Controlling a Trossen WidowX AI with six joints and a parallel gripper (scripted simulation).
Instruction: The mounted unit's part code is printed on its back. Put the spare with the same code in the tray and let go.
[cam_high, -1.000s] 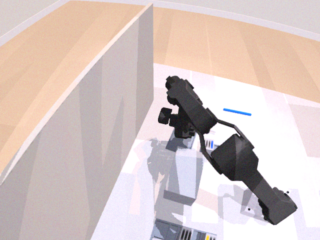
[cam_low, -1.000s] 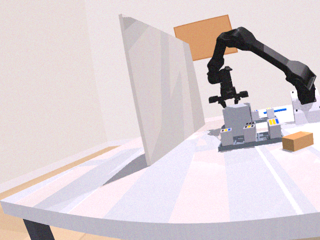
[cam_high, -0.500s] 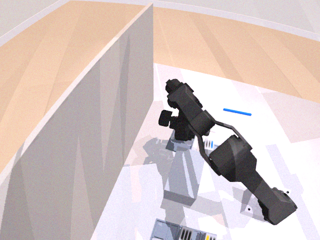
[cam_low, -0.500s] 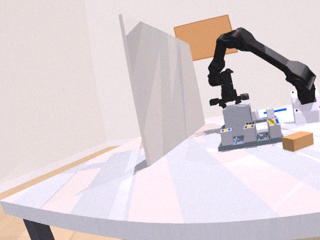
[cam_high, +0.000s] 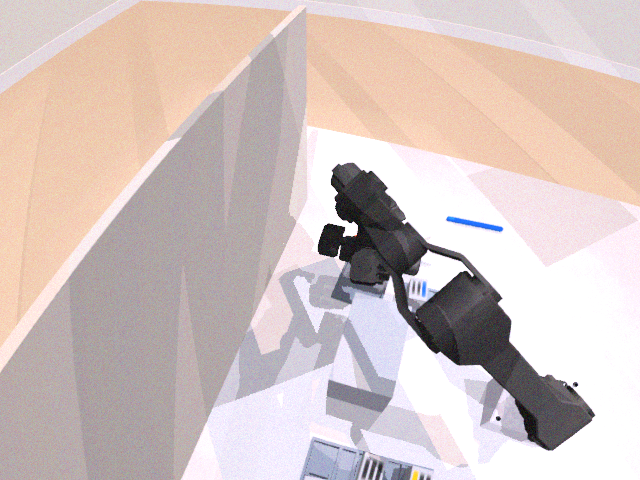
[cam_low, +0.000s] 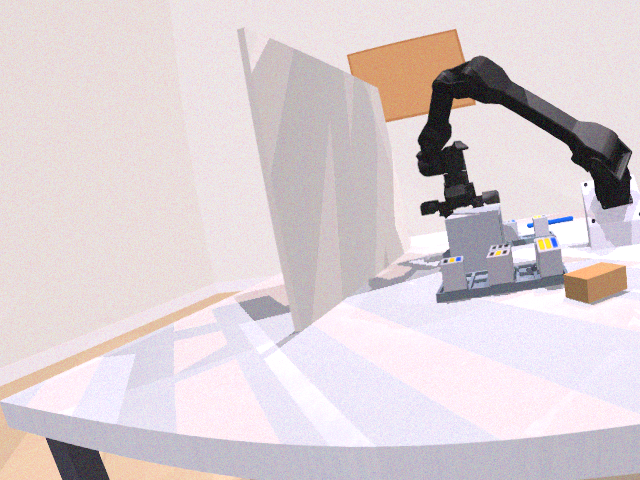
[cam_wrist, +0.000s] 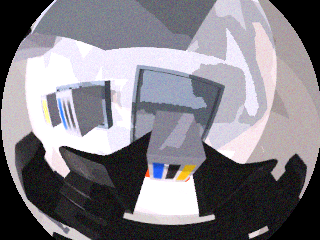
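Observation:
My gripper (cam_wrist: 177, 143) is shut on a grey block (cam_wrist: 176, 132) with blue, black and yellow stripes on its end. The dark-rimmed tray (cam_wrist: 167, 90) (cam_high: 343, 290) lies below it, and the block overlaps the tray's near part in the wrist view. Whether the block touches the tray floor is hidden; in the exterior view the fingertips are behind the large grey box (cam_low: 473, 240) (cam_high: 376, 330). Grey units with striped tops stand in the front rack (cam_low: 496, 289): one unit (cam_low: 452, 274), another (cam_low: 500, 267) and a third (cam_low: 549, 261). The mounted unit's back code cannot be read.
A striped unit (cam_high: 417, 287) (cam_wrist: 82, 112) stands beside the tray, with a yellow-marked one (cam_low: 540, 225) near it. A tall grey panel (cam_high: 227, 206) (cam_low: 330, 180) stands beyond the tray. A blue rod (cam_high: 474, 223) and an orange-brown block (cam_low: 594, 283) lie on the table.

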